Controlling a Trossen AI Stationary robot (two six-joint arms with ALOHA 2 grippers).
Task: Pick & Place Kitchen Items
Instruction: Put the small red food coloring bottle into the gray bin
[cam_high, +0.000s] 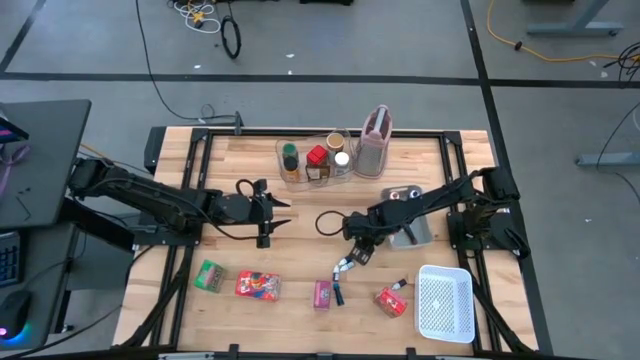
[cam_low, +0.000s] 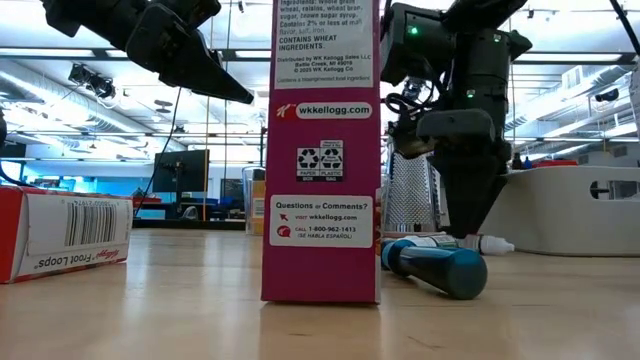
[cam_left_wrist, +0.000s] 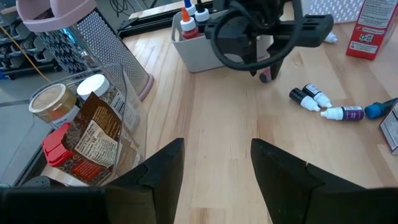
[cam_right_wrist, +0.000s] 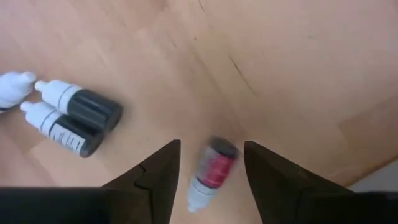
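Note:
My right gripper (cam_right_wrist: 208, 165) points down at the table, open, right of centre (cam_high: 357, 250). A small red bottle with a white cap (cam_right_wrist: 212, 169) lies between its fingers, which stand on either side without touching it. Two black bottles with white caps (cam_right_wrist: 74, 121) lie side by side close by. A blue-capped bottle (cam_low: 435, 265) lies next to the upright pink packet (cam_low: 320, 150). My left gripper (cam_left_wrist: 214, 168) hangs open above the table's middle (cam_high: 265, 215), with nothing between its fingers.
A clear bin (cam_high: 282, 150) with spice jars and a pinkish jug (cam_high: 376, 138) stand at the far edge. The grey tray (cam_high: 415, 236) holds small bottles. A white mesh basket (cam_high: 445, 302) sits near right. Green (cam_high: 210, 275) and red (cam_high: 257, 285) packets lie near left, another red one (cam_high: 390, 300) beside the basket.

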